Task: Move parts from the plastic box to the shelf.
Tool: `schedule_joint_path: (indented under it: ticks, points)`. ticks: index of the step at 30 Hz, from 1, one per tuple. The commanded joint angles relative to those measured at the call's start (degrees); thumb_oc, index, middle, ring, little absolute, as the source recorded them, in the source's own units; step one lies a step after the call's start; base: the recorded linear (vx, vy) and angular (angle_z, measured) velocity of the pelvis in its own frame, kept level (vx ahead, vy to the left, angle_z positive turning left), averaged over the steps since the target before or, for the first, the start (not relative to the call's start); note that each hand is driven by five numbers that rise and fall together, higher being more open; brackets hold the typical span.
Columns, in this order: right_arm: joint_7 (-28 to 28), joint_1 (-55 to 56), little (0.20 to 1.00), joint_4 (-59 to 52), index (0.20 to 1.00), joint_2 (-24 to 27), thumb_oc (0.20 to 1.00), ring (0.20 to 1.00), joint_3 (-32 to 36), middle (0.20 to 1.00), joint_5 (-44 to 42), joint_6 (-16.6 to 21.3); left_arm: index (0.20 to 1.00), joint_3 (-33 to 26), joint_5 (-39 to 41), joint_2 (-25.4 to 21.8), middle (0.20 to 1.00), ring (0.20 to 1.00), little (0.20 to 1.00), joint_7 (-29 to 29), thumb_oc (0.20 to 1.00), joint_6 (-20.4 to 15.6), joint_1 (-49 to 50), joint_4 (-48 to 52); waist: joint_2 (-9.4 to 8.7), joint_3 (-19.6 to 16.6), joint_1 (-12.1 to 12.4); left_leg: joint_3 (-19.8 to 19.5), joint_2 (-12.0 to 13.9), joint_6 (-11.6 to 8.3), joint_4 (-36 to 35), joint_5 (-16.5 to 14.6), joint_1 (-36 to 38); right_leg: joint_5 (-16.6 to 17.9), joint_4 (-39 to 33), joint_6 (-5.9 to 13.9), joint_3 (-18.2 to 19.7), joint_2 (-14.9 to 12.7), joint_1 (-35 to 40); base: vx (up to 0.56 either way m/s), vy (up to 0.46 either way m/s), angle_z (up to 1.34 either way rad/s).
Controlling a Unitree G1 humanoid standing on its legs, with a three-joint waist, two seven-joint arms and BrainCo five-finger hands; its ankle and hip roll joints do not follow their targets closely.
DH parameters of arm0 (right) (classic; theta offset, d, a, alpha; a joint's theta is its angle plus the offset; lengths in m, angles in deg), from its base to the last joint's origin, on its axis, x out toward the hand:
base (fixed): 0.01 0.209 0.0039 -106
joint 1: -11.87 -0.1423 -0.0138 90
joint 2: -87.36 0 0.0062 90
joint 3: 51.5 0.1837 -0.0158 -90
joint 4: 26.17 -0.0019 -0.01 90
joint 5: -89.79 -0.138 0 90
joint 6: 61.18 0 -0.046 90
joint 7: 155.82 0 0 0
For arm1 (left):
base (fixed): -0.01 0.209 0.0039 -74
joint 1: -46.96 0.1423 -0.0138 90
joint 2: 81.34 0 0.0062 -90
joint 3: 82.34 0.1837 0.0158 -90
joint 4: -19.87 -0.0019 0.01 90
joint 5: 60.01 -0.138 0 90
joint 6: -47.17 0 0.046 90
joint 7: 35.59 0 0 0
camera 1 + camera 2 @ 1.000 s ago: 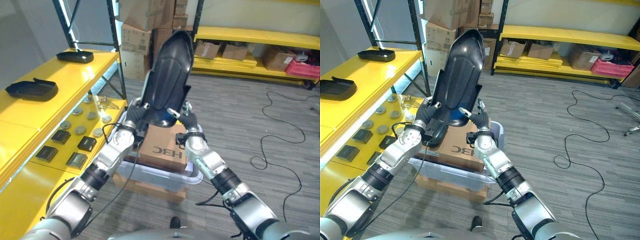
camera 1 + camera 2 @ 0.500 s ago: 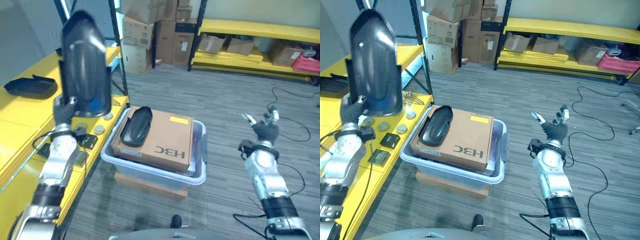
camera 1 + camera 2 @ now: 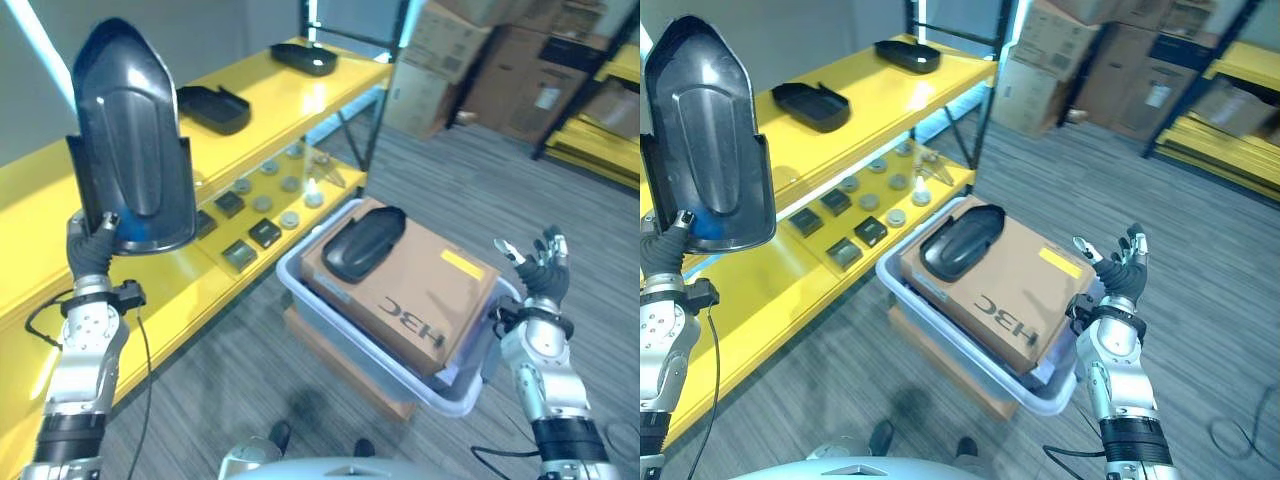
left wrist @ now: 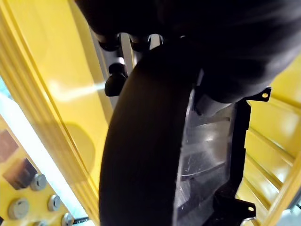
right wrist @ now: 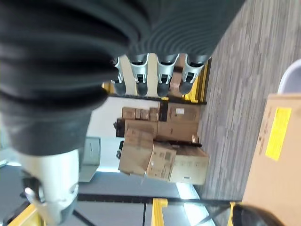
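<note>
Left eye view puts the yellow shelf (image 3: 250, 130) along the robot's left, the largest thing in the scene, with two dark tray-like parts already lying on its upper level and rows of small dark and grey pieces on the lower one. Beside it on the floor stands the plastic box (image 3: 395, 355), pale and translucent, with a brown carton (image 3: 420, 290) sitting in it and a second black part (image 3: 365, 242) lying on top of the carton.

Next in size is the black cover part (image 3: 132, 165), a long moulded shell with a rounded top. It is held upright in the air over the shelf's near edge, clear of the shelf surface. It looks stiff, hollow and probably light for its bulk, with a glossy skin that could slip; the ribbed, flanged bottom edge seems the surest place to take it, and that is where it is gripped.

The left hand (image 3: 95, 245) is raised high on a near-level forearm, fingers curled round the shell's lower rim. The right hand (image 3: 1118, 275) is lifted beside the box, palm inward, fingers spread and holding nothing.
</note>
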Motion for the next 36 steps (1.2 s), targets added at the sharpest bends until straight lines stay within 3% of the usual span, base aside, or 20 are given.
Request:
schedule_joint_path:
  ticks: [1, 3, 4, 6, 11, 16, 20, 23, 24, 25, 26, 27, 28, 29, 33, 35, 36]
  points:
    - [0.91, -2.87, 1.000, -3.72, 1.000, 1.92, 1.000, 1.000, -0.81, 1.000, -0.70, 3.99, 0.200, -0.02, 0.73, -2.95, 0.200, 0.200, 0.200, 0.67, 0.200, -5.54, -2.46, 4.07, -0.43, -3.11, -0.56, 5.28, -0.12, 1.16, -0.57, -0.99, -2.22, -6.20, 7.59, -2.05, -1.37, 4.23, -3.36, -0.02, -0.007, 0.56]
    - [-0.01, -3.19, 1.000, -4.36, 1.000, 1.83, 1.000, 1.000, -1.26, 1.000, -0.27, 3.90, 0.200, -0.25, 1.39, -2.10, 0.200, 0.200, 0.200, -0.47, 0.200, -5.92, -1.15, 4.58, -0.57, -2.79, 0.03, 8.02, 0.78, 0.40, -0.60, -0.53, -3.28, -6.63, 7.37, -2.36, -3.90, 4.30, -2.99, -0.05, 0.011, 0.41]
    - [-1.36, -2.65, 1.000, -5.68, 1.000, 1.56, 1.000, 1.000, -1.10, 1.000, 0.23, 3.58, 0.200, -0.19, 1.33, -1.16, 0.200, 0.200, 0.200, -1.96, 0.200, -5.86, -0.54, 5.03, -0.67, -2.62, -0.58, 14.41, 2.40, -0.70, -0.70, -0.04, -4.97, -6.84, 6.55, -2.31, -7.06, 4.12, -2.17, -0.02, 0.030, 1.14]
    - [-2.09, -1.81, 1.000, -6.86, 1.000, 1.49, 1.000, 1.000, -0.68, 1.000, 0.41, 3.15, 0.200, 0.30, 2.02, -0.47, 0.200, 0.200, 0.200, -3.25, 0.200, -5.81, -0.46, 4.96, -0.66, -2.37, -1.42, 19.95, 3.91, -1.58, -0.52, 1.53, -7.11, -6.31, 5.57, -2.43, -8.98, 4.17, -1.68, -0.02, 0.049, 1.48]
    - [-1.19, -1.48, 1.000, -7.05, 1.000, 1.61, 1.000, 1.000, -0.75, 1.000, 0.01, 3.63, 0.200, 1.33, 1.68, 0.16, 0.200, 0.200, 0.200, -2.96, 0.200, -5.32, -0.19, 5.56, -0.59, -1.58, -2.00, 26.04, 5.60, -2.27, 1.32, 3.24, -10.35, -5.80, 5.55, -2.67, -11.38, 4.03, -1.57, 0.03, 0.047, 0.63]
    - [-2.62, -4.14, 1.000, -5.12, 1.000, 2.06, 1.000, 1.000, -3.06, 1.000, -2.23, 5.62, 0.200, 1.11, 3.26, -1.15, 0.200, 0.200, 0.200, -2.47, 0.200, -4.94, 0.05, 5.65, -0.67, -0.76, -0.23, 23.49, 4.47, -1.41, 4.88, 1.44, -11.46, -6.45, 7.90, -2.50, -11.72, 2.29, -2.18, 0.14, 0.121, 0.14]
    - [-3.95, -3.68, 1.000, -5.65, 1.000, 1.23, 1.000, 1.000, -3.88, 1.000, -2.12, 6.40, 0.200, 0.27, 4.36, -2.48, 0.200, 0.200, 0.200, -4.41, 0.200, -5.41, -0.10, 5.17, -0.59, -0.76, 0.54, 22.40, 2.35, 1.01, 7.38, -2.78, -9.33, -9.56, 14.57, -1.39, -11.62, -1.17, -2.42, 0.26, 0.243, 0.03]
    - [-4.13, -3.41, 1.000, -5.30, 1.000, 0.31, 1.000, 1.000, -3.40, 1.000, -2.92, 7.62, 0.200, 0.67, 3.95, -2.95, 0.200, 0.200, 0.200, -5.33, 0.200, -4.73, -1.51, 5.37, -0.61, -0.33, 0.31, 22.16, -0.18, 3.63, 9.49, -4.74, -9.09, -8.52, 24.62, 0.85, -9.65, -4.42, -4.11, 0.20, 0.236, 0.06]
    - [-4.10, -3.39, 1.000, -5.12, 1.000, -0.04, 1.000, 1.000, -3.33, 1.000, -2.93, 8.09, 0.200, 1.01, 3.53, -3.03, 0.200, 0.200, 0.200, -5.23, 0.200, -4.56, -2.19, 5.16, -0.61, -0.14, 0.16, 22.11, -0.95, 4.43, 9.96, -5.15, -9.07, -7.30, 28.66, 1.51, -8.74, -5.58, -5.55, 0.16, 0.260, 0.14]
    - [-3.76, -3.01, 1.000, -5.23, 1.000, -0.85, 1.000, 1.000, -3.44, 1.000, -2.62, 8.85, 0.200, 1.79, 3.06, -3.11, 0.200, 0.200, 0.200, -4.74, 0.200, -4.44, -3.33, 4.49, -0.01, 0.58, -0.68, 21.50, -2.20, 5.84, 10.79, -6.13, -8.51, -3.65, 37.82, 2.29, -6.61, -7.28, -9.31, 0.22, 0.332, 0.14]
    - [-2.90, -2.04, 1.000, -6.50, 1.000, -1.65, 1.000, 1.000, -3.45, 1.000, -3.17, 8.93, 0.200, 2.12, 2.44, -3.27, 0.200, 0.200, 0.200, -4.08, 0.200, -4.27, -3.98, 4.26, 0.88, 1.83, -2.05, 20.71, -3.38, 7.10, 12.26, -7.27, -7.75, -0.77, 49.18, 2.56, -2.66, -6.46, -15.96, 0.19, 0.284, 0.29]
    - [-2.64, -1.91, 1.000, -6.78, 1.000, -1.78, 1.000, 1.000, -3.39, 1.000, -3.25, 8.75, 0.200, 2.05, 2.44, -3.34, 0.200, 0.200, 0.200, -4.06, 0.200, -4.19, -3.97, 4.22, 1.03, 2.02, -2.28, 20.72, -3.46, 7.29, 12.52, -7.42, -7.59, -0.01, 50.98, 2.56, -1.57, -6.09, -17.62, 0.20, 0.143, 0.57]
    - [-1.12, -1.40, 1.000, -7.41, 1.000, -2.44, 1.000, 1.000, -3.40, 1.000, -3.32, 8.34, 0.200, 2.40, 2.18, -3.63, 0.200, 0.200, 0.200, -2.91, 0.200, -3.54, -4.46, 4.30, 1.40, 2.78, -3.54, 20.15, -3.69, 7.51, 13.08, -7.74, -7.04, 1.77, 50.45, 2.12, 0.43, -3.21, -22.06, 0.17, -0.011, 0.52]
    - [-0.59, -1.30, 1.000, -7.45, 1.000, -2.73, 1.000, 1.000, -3.41, 1.000, -3.17, 8.36, 0.200, 2.65, 2.12, -3.65, 0.200, 0.200, 0.200, -2.36, 0.200, -3.57, -4.63, 4.16, 1.21, 3.17, -4.06, 19.76, -3.96, 7.50, 13.37, -8.35, -6.56, 1.96, 48.39, 2.11, 1.14, -2.49, -22.81, 0.28, -0.092, 0.20]
    - [1.36, -1.88, 1.000, -6.72, 1.000, -3.03, 1.000, 1.000, -1.94, 1.000, -3.96, 8.84, 0.200, 4.22, 0.91, -2.84, 0.200, 0.200, 0.200, -0.89, 0.200, -4.05, -5.68, 3.94, -1.34, 3.98, -6.79, 15.87, -4.91, 6.40, 14.85, -12.43, -4.50, 4.35, 15.02, 2.47, 6.31, 0.08, -21.84, 0.33, -0.264, 0.05]
    - [1.98, -0.99, 1.000, -7.74, 1.000, -2.77, 1.000, 1.000, -0.21, 1.000, -4.38, 8.08, 0.200, 4.75, 0.29, -2.04, 0.200, 0.200, 0.200, -1.62, 0.200, -5.06, -4.90, 4.16, -1.70, 4.06, -8.25, 14.26, -4.38, 6.30, 15.22, -14.04, -2.98, 5.72, 6.99, 3.08, 9.75, 1.27, -21.80, 0.36, -0.227, 0.35]
    - [2.61, -0.42, 1.000, -8.39, 1.000, -2.83, 1.000, 1.000, 0.36, 1.000, -4.35, 7.68, 0.200, 4.68, 0.08, -1.73, 0.200, 0.200, 0.200, -1.68, 0.200, -5.46, -4.34, 4.29, -1.66, 4.12, -8.64, 14.07, -3.93, 6.24, 15.27, -14.48, -2.38, 6.26, 6.32, 3.24, 10.04, 1.42, -21.71, 0.29, -0.176, 0.70]
